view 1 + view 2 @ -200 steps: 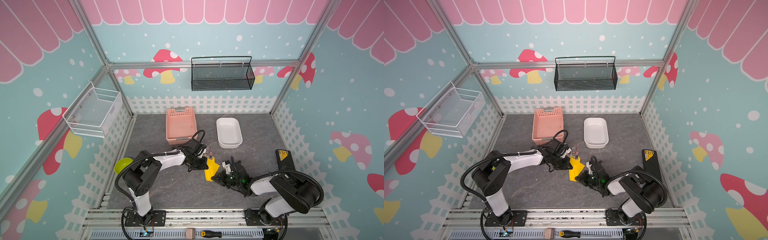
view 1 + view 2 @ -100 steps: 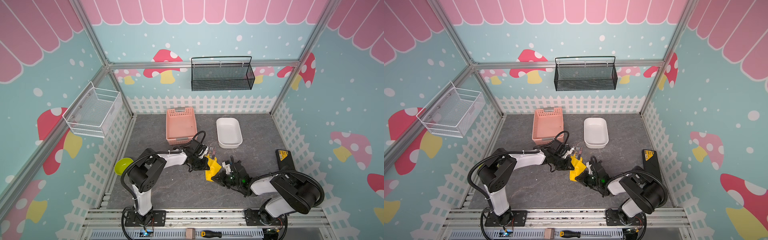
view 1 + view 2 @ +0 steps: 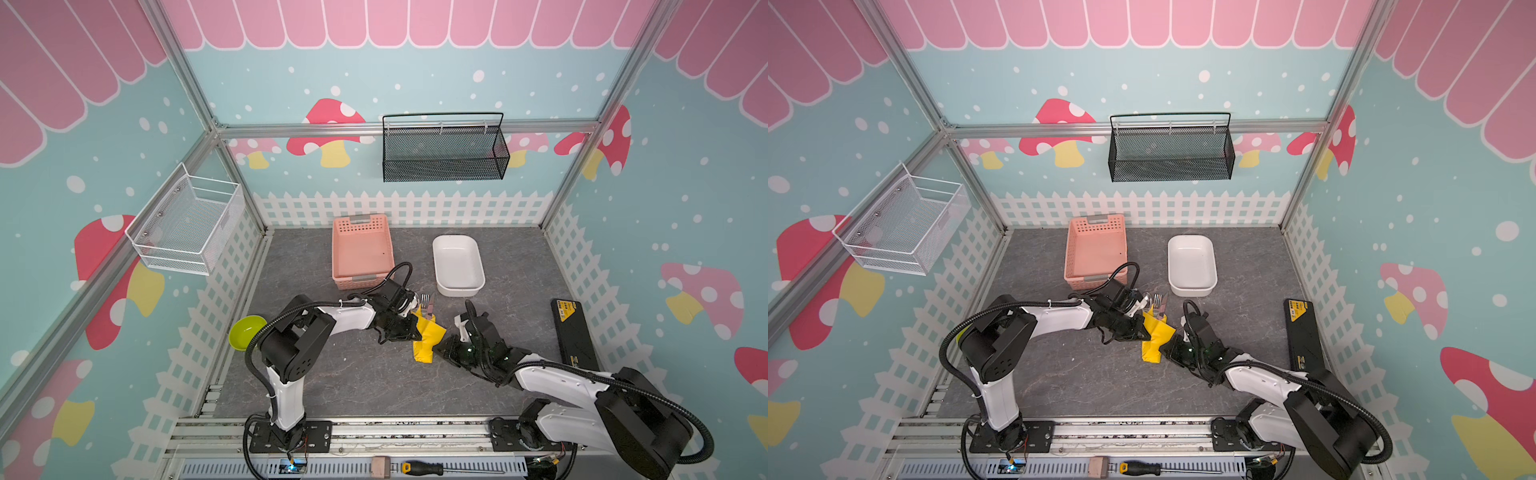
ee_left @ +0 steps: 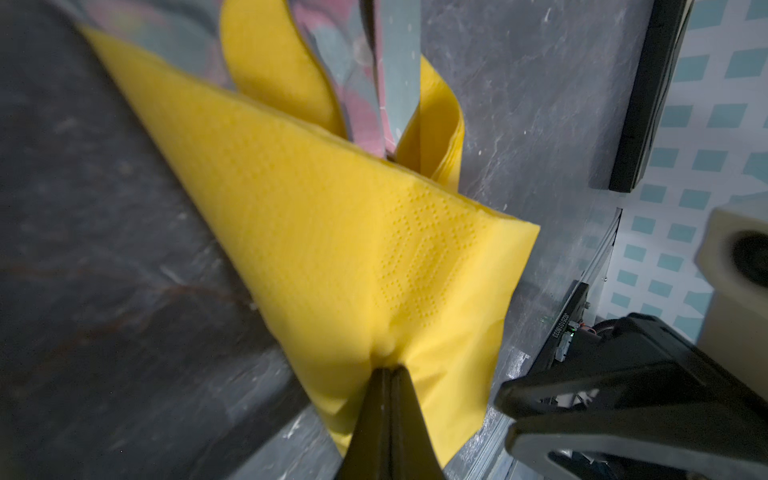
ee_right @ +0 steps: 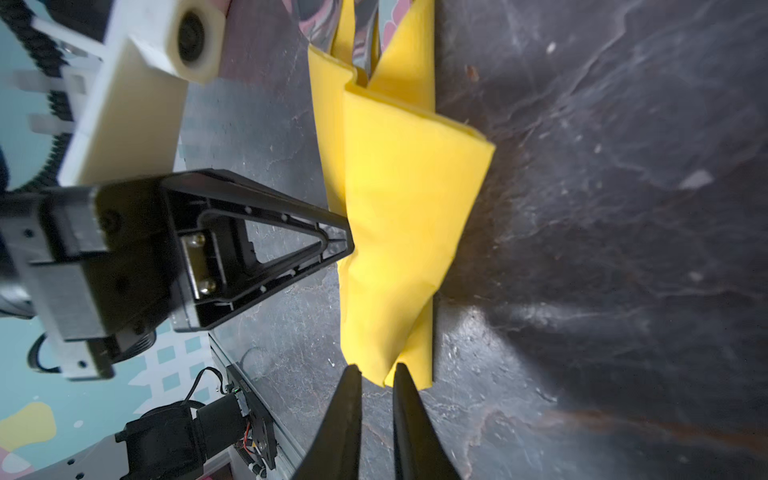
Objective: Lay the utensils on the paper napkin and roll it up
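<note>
The yellow paper napkin lies mid-table, folded into a loose wrap around the utensils. Their metal heads stick out of its far end: fork and knife, with the spoon beside them. My left gripper is shut on a fold of the napkin, pinching the paper. My right gripper sits at the napkin's near end, jaws a little apart, the paper's corner just at their tips. The utensils' handles are hidden inside.
A pink basket and a white dish stand behind the napkin. A lime-green bowl is at the left fence, a black case at the right. A screwdriver lies on the front rail.
My right gripper's jaws have parted from shut. My left gripper has shifted a little right with the napkin's fold, and the utensil heads now show more plainly.
</note>
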